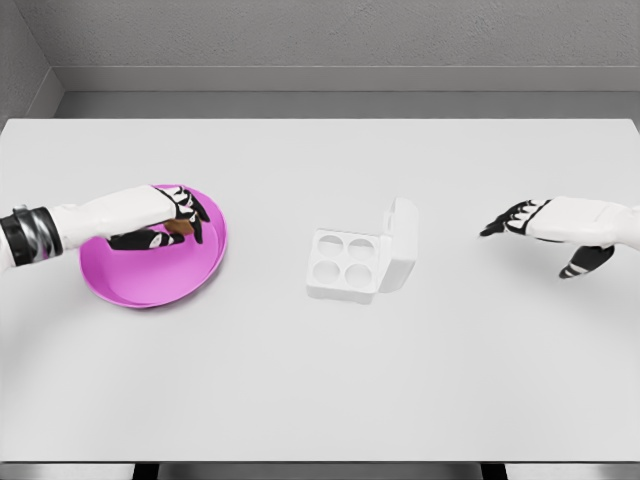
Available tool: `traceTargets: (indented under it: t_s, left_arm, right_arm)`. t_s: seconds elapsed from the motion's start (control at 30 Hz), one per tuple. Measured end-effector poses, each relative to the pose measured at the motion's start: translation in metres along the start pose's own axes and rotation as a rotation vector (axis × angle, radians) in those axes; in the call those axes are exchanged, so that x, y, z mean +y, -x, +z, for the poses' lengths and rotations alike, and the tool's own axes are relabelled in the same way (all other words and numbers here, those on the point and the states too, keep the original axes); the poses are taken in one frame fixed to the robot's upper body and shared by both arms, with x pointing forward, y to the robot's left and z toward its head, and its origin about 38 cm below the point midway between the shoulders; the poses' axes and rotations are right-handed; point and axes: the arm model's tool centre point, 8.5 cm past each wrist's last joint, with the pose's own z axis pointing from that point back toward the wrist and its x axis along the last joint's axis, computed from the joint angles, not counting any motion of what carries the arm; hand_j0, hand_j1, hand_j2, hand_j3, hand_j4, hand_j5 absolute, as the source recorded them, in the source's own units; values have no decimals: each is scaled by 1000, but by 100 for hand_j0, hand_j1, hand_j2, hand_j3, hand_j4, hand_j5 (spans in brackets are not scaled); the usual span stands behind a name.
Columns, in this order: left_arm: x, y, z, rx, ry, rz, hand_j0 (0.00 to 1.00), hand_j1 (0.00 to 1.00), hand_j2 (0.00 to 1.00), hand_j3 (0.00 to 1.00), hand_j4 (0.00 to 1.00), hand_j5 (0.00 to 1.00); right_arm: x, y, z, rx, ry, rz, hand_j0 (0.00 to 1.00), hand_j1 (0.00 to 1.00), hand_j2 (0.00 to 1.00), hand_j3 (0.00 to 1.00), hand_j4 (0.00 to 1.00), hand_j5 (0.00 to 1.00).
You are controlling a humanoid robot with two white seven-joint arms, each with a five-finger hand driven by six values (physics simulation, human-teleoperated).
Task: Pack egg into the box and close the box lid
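Presently on the white table (320, 390), listed from the robot's left to its right.

Item 1: pink bowl (205, 270), shallow and round, near the table's left side, well apart from the box. Its left part is covered by the left arm, which enters from the picture's left edge.

Item 2: left hand (165, 225), over the bowl's upper middle. Its fingers are curled together around a small brown egg (179, 229), only a sliver of which shows between thumb and fingertips. Whether the egg is lifted clear of the bowl's floor cannot be told.

Item 3: white box (345, 265), at the table's middle, four round cups in a two-by-two grid, all four showing as hollow. Its lid (402, 243) stands open, hinged along the right side and tilted up and away to the right.

Item 4: right hand (530, 225), at the right, arm entering from the right edge. Fingers spread and relaxed, pointing left toward the box, holding nothing; it lies well apart from the lid.

Clearances: bare table surface lies between bowl and box, and between box and right hand. A broad bare band runs along the near edge, and another along the far edge by the grey wall (320, 40). The raised lid is the only upright thing beside the cups, on their right.
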Motion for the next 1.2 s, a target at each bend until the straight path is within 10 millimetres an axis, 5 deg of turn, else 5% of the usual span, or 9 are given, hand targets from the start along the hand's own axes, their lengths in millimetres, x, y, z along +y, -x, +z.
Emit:
traceTargets:
  t_s: [0.47, 1.2]
  left_arm:
    - [12, -38, -23, -114, -42, -48, 47, 47, 47, 47, 47, 47]
    - [17, -104, -97, -308, -36, -116, 47, 47, 47, 47, 47, 47]
  right_arm:
    - [5, 6, 7, 23, -8, -12, 100, 100, 100, 100, 100, 100]
    - [-5, 7, 13, 32, 30, -5, 100, 100, 100, 100, 100, 100]
